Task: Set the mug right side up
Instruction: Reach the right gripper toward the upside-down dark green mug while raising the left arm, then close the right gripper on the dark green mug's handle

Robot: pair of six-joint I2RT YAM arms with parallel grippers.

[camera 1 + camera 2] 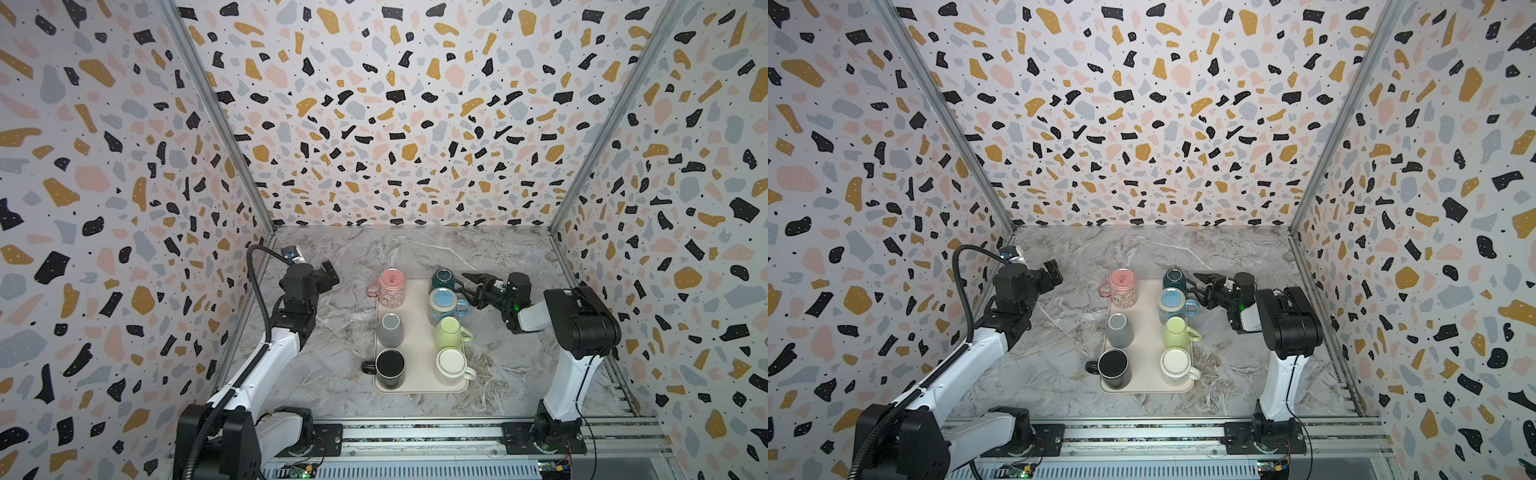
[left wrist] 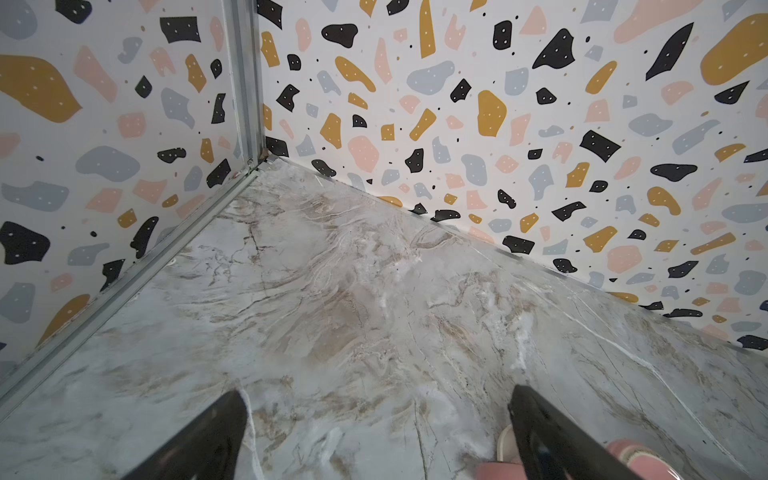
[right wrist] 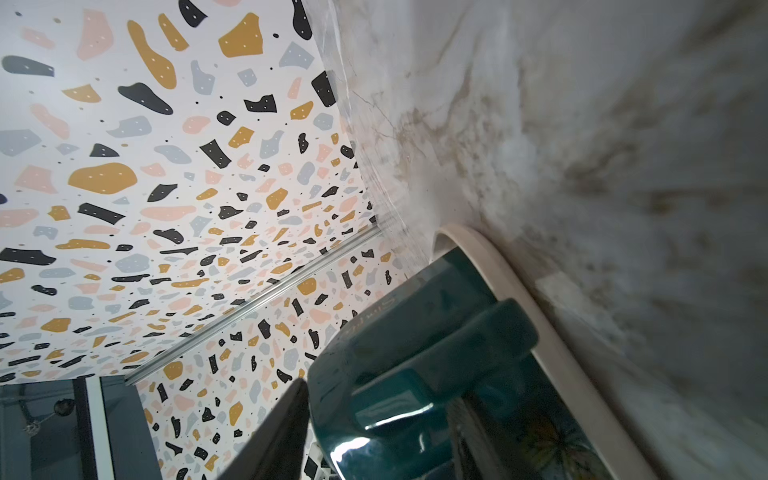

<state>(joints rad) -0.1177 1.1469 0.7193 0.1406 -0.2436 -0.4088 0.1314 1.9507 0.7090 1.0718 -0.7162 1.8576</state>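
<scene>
A dark green mug (image 1: 441, 279) (image 1: 1174, 277) stands upside down at the far right corner of the cream tray (image 1: 417, 332). Its handle points at my right gripper (image 1: 464, 285) (image 1: 1198, 286). In the right wrist view the mug's (image 3: 415, 332) mouth rests on the tray rim (image 3: 519, 282), and its handle lies between the right gripper's (image 3: 380, 399) two dark fingers. The jaws stand apart around the handle. My left gripper (image 1: 329, 271) (image 2: 376, 392) hangs open over bare marble, left of the tray, holding nothing.
The tray also holds a pink mug (image 1: 392, 287), a blue mug (image 1: 444, 305), a grey mug (image 1: 390, 330), a light green mug (image 1: 449, 332), a black mug (image 1: 390, 368) and a white mug (image 1: 452, 365). Patterned walls close three sides of the marble table (image 1: 340, 332).
</scene>
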